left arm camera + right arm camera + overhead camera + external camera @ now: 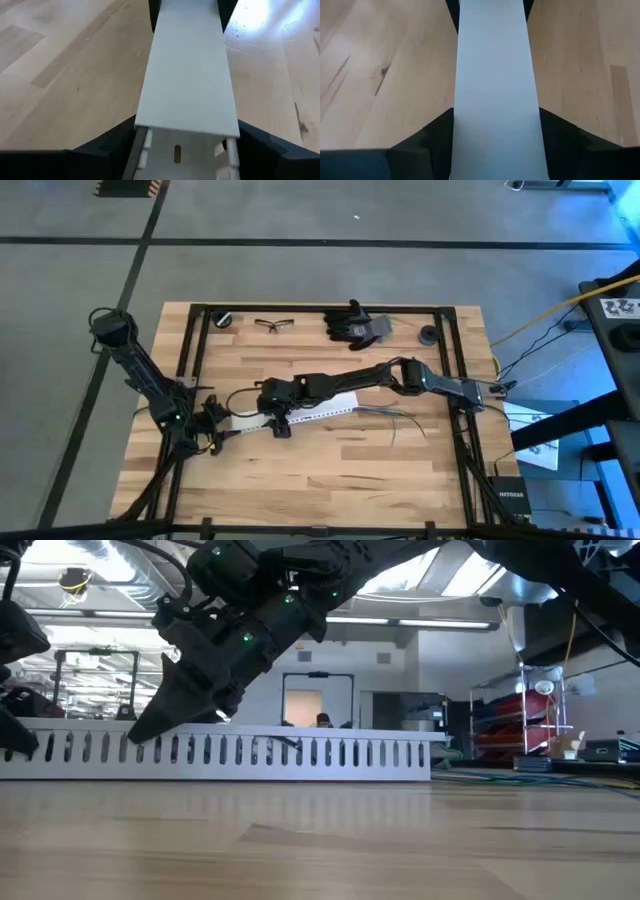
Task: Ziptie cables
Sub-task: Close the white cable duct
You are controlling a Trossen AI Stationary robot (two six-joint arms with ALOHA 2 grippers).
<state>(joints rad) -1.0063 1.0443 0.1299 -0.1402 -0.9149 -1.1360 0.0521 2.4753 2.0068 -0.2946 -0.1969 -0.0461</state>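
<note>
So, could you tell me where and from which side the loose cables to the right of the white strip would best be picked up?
Probably at their middle, from straight above. The cables lie flat on the table, thin and fanned out toward their right ends, so a top-down pinch across the bunch suits. Both the left gripper and right gripper are now closed on the white slotted strip.

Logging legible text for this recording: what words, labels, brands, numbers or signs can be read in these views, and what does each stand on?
"NETGEAR": seems to be printed on the dark box on the table's near right corner; small, so the reading is uncertain.
Square black-and-white marker patterns on the white sheet at the right edge: patterns only, no readable words.
White slotted strip, wooden table, black gloves, safety glasses: no text visible.
</note>
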